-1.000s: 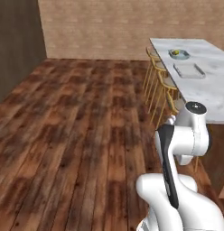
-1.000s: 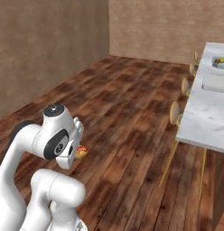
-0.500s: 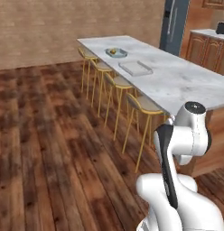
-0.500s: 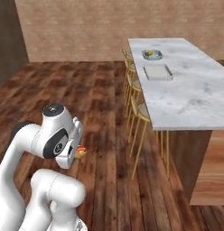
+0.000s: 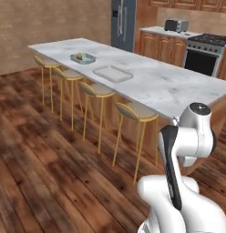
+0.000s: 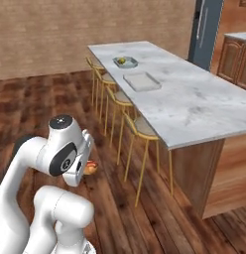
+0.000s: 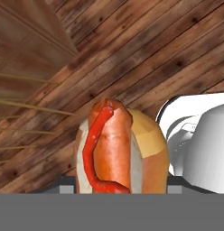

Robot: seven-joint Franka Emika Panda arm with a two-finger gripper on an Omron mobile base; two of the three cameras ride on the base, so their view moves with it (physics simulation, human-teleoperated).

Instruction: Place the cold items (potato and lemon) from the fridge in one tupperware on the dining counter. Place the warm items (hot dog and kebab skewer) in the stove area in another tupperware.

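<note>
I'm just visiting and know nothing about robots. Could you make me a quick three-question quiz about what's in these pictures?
1. True or false: the tool is carrying a hot dog.
2. How many tupperwares sit on the dining counter? A) one B) two C) four
3. What colour is the item inside the far tupperware?

Key: 1. True. 2. B: the far one and the near tupperware. 3. Yellow.

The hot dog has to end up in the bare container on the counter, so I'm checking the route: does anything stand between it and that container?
The hot dog is in the hand, low beside the robot. The row of stools and the counter edge lie between it and the bare container. Nothing covers the container.
</note>
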